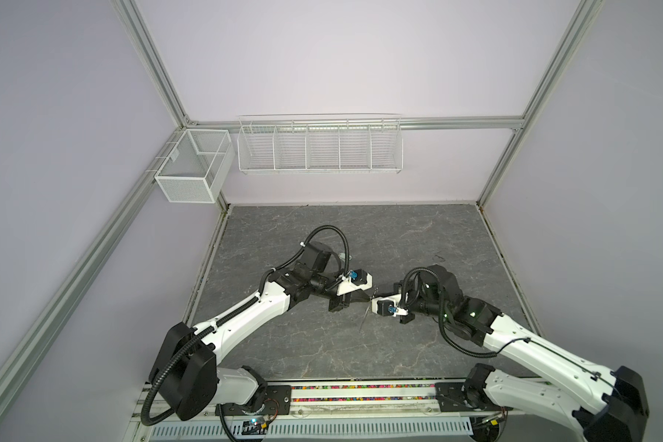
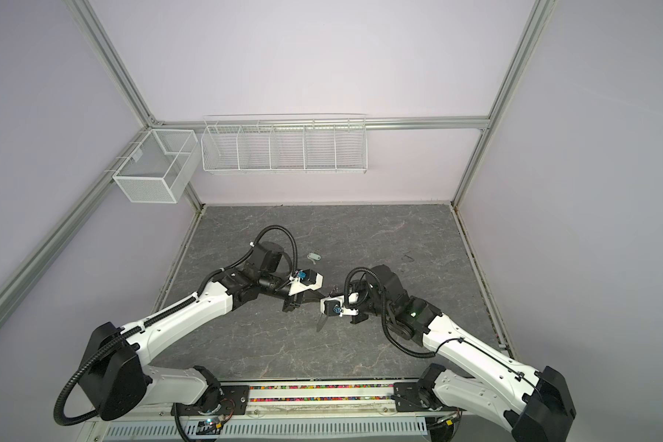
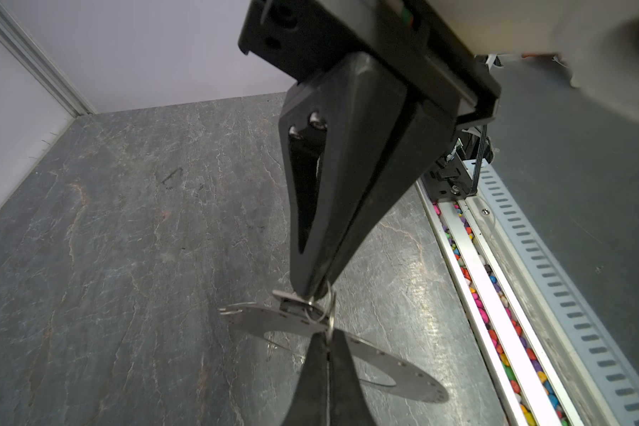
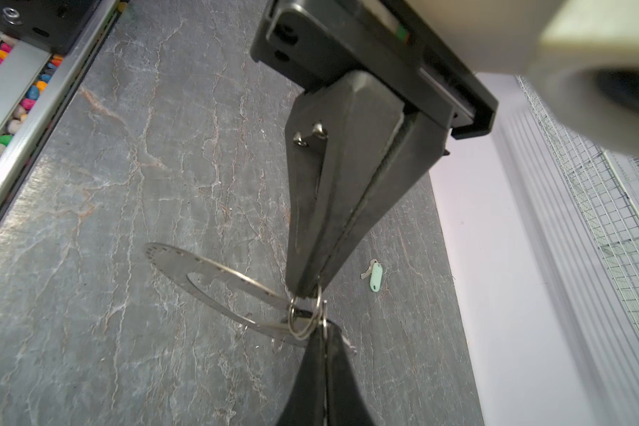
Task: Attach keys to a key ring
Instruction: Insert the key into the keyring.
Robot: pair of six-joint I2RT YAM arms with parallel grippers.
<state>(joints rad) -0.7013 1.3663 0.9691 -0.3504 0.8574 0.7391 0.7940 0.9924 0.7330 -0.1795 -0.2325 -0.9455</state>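
Note:
The key ring [image 3: 403, 372] is a flat grey disc with a wide hole, hanging tilted above the table between both grippers; in a top view it shows edge-on [image 2: 322, 319]. My left gripper [image 3: 327, 341] is shut on a small wire loop [image 4: 305, 317] at the disc's rim. Tip to tip with it, my right gripper [image 4: 324, 328] is shut on another small loop [image 3: 314, 313] there. A dark piece and a silvery key tip [image 4: 351, 348] show at that joint, mostly hidden. The key with the pale green tag [image 4: 375, 276] lies alone on the table [image 2: 314, 257], behind the left arm.
The grey stone-patterned table [image 1: 360, 237] is walled on three sides. A white wire basket rack [image 1: 319, 149] hangs on the back wall and a mesh box [image 1: 194, 168] on the left wall. A rail with coloured beads [image 1: 360, 390] runs along the front edge between the arm bases.

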